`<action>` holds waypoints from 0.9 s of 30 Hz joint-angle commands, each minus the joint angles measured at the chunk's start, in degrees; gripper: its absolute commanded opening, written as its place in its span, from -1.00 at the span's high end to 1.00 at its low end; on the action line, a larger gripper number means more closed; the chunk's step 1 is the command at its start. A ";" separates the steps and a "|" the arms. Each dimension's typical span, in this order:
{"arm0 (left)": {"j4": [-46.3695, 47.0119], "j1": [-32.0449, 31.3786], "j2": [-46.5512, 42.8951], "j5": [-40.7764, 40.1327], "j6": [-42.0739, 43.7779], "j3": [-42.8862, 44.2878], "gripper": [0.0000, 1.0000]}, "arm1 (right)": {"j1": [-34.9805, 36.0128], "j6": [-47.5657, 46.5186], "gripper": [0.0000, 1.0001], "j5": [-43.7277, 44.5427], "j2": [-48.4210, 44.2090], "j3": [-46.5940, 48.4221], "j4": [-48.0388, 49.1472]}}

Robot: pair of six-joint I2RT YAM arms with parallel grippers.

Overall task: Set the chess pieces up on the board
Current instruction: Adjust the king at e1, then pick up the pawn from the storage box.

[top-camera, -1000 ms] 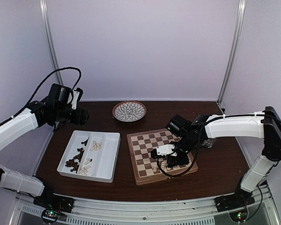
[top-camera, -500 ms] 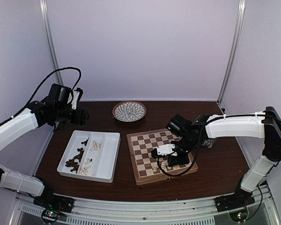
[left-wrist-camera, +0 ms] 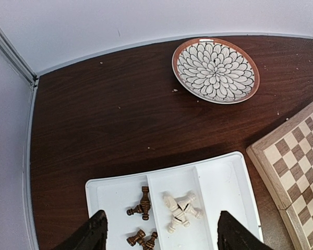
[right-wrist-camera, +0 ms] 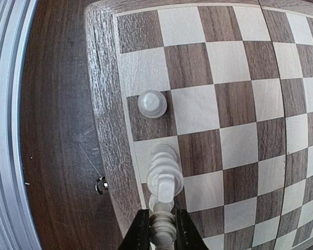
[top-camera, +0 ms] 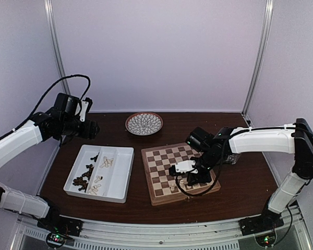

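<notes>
Right gripper (right-wrist-camera: 161, 225) is pinched narrow on a cream piece (right-wrist-camera: 161, 233) down at the near edge of the board (right-wrist-camera: 235, 104), so I'd call this the placing step for the white side. Two more stand on the row of squares along the rim: a tall ridged piece (right-wrist-camera: 165, 169) just beside the held one, and a round-topped piece (right-wrist-camera: 152, 103) one square further along. Next move, I reckon, is getting the held piece down upright on its own square and letting go without bumping that tall neighbour, which is really close. Left gripper (left-wrist-camera: 161, 221) hangs wide and empty above the white tray (left-wrist-camera: 224, 177), where the dark pieces (left-wrist-camera: 142, 204) and loose cream pieces (left-wrist-camera: 180, 211) lie in separate compartments, so plenty left to do. Hard bits: in the right wrist view the held piece is cut off at the bottom and blends into the tall one, so I can't tell which figure it is or whether its base touches the wood. From the top camera the arm covers much of that corner.
</notes>
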 commanded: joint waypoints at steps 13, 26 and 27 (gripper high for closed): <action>1.33 0.54 0.96 1.09 1.47 1.04 -0.44 | -0.09 0.59 0.16 -2.96 -6.60 2.99 -5.61; -26.13 -1.90 5.92 7.77 -11.41 4.66 0.00 | -22.02 8.45 -0.08 -8.95 -34.66 -10.92 -0.84; -26.90 -1.92 5.94 8.19 -11.85 3.48 0.05 | -23.53 8.45 -0.09 -9.54 -35.49 -12.10 -0.31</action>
